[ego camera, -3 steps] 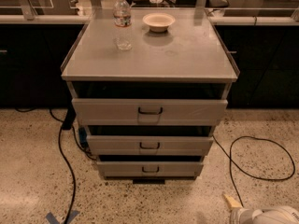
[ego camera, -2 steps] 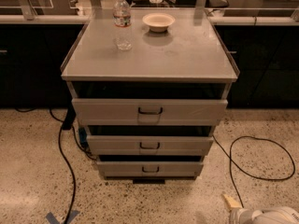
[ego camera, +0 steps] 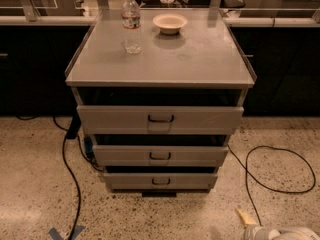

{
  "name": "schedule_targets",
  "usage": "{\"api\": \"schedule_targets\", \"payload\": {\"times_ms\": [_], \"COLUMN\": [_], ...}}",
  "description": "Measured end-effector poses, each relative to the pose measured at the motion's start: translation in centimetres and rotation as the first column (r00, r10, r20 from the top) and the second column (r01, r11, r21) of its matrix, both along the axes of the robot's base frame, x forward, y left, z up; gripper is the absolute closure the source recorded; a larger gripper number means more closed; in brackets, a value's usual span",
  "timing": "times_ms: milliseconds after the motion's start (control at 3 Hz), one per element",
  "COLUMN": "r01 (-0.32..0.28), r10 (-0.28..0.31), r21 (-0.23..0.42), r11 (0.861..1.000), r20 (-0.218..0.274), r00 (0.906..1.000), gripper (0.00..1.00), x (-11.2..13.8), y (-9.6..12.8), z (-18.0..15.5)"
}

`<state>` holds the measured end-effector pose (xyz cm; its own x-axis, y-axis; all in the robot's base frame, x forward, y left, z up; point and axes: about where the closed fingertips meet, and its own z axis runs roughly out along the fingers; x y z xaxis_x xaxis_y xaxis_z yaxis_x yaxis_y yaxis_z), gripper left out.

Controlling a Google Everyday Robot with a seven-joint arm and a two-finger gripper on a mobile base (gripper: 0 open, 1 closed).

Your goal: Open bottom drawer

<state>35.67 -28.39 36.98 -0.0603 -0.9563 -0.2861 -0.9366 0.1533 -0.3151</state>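
Note:
The grey metal cabinet (ego camera: 160, 59) stands in the middle of the camera view with three drawers stacked in its front. The bottom drawer (ego camera: 160, 180) is the lowest and slimmest panel, just above the floor, with a small dark bracket handle (ego camera: 161, 182) at its centre. A thin dark gap shows above its front, and none of its inside is visible. My gripper (ego camera: 246, 219) is low at the bottom right of the view, near the floor, well to the right of and nearer than the bottom drawer, touching nothing. The white arm (ego camera: 282, 232) runs off the frame edge behind it.
A water bottle (ego camera: 131, 24) and a small bowl (ego camera: 170, 22) stand on the cabinet top. The top drawer (ego camera: 160, 119) and middle drawer (ego camera: 160, 155) sit above the bottom one. Black cables lie on the speckled floor at left (ego camera: 70, 174) and right (ego camera: 280, 169). Dark counters run behind.

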Motion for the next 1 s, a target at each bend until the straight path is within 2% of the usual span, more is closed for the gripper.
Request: {"api": "schedule_targets", "payload": {"times_ms": [667,1000], "r01": [0.030,0.079], "r10": [-0.030,-0.079], "r21": [0.012,0.024], "r11": [0.999,0.997], "r20": [0.013,-0.007], "r00": [0.9995,0.9969], "gripper": [0.00,0.00], "x": [2.6,5.6], "y": [-0.1,5.6], "z": [-4.4,-10.1]}}
